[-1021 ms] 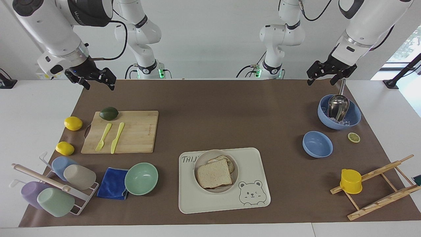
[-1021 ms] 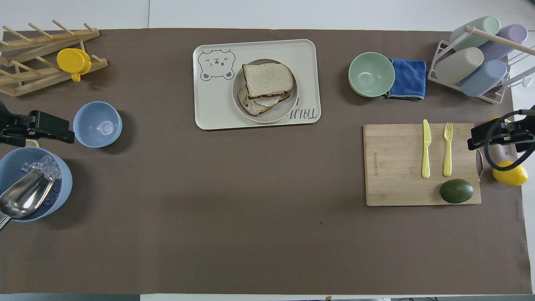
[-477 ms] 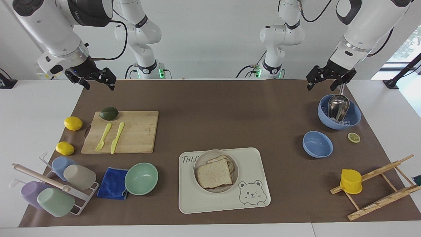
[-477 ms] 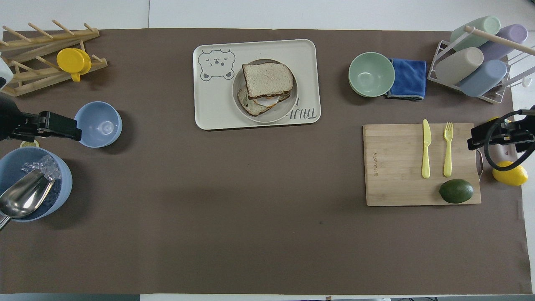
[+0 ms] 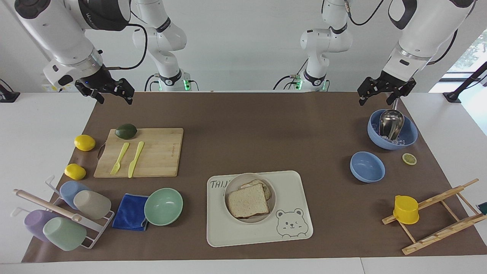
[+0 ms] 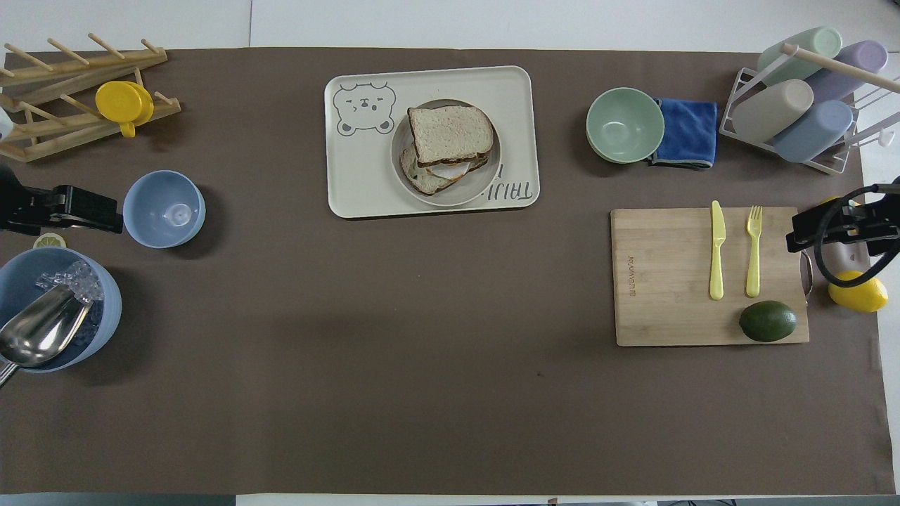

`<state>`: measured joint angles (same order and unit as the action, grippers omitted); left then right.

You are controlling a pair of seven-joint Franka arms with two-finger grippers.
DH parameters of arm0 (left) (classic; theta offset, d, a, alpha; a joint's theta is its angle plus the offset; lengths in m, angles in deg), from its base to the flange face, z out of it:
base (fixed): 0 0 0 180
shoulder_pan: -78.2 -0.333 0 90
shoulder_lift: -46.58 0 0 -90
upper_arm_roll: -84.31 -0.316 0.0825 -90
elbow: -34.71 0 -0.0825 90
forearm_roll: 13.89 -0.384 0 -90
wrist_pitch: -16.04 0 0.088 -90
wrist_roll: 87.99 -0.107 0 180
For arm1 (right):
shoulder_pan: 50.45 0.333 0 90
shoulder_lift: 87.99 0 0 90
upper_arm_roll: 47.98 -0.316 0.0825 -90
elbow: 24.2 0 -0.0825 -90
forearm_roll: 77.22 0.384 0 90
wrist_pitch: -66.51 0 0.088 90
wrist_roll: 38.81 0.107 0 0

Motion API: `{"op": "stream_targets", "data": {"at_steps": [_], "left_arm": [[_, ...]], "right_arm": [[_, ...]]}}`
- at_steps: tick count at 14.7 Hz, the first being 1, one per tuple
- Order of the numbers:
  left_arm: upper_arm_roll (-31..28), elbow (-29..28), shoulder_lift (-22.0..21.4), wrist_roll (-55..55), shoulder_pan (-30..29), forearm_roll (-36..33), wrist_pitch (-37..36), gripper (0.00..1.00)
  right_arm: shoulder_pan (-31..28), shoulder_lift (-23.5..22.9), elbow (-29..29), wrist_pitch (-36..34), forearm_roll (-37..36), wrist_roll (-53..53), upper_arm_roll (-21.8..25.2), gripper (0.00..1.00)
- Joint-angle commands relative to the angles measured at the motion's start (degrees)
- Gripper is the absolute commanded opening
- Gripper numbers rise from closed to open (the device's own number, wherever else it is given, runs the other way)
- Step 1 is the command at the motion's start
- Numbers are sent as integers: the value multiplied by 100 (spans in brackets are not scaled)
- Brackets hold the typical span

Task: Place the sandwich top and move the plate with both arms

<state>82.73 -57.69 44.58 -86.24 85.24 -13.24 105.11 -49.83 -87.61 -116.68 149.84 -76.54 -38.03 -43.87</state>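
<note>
Matte brown table: square bread slice on round plate; both grippers spread, empty.

Pale sandwich top lies on the round beige plate.

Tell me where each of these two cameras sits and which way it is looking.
Facing view: high across the table, looking toward the robots; both arms show at the top, left gripper over the mat near the ice bowl, right gripper.
Overhead view: high above the robots' end, looking steeply down; only the gripper ends show at the side edges.
Both share the plate with the sandwich top on the tray, half a turn apart.
</note>
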Motion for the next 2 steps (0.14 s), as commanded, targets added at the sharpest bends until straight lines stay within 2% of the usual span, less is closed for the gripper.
{"op": "stream_targets", "data": {"at_steps": [1, 2], "left_arm": [[61, 2, -11, -34, -79, -74, 67, 100], [61, -6, -29, -34, -88, -74, 67, 100]], "right_arm": [[-54, 94, -95, -19, 20, 89, -41, 100], [-54, 94, -87, -19, 20, 80, -50, 100]]}}
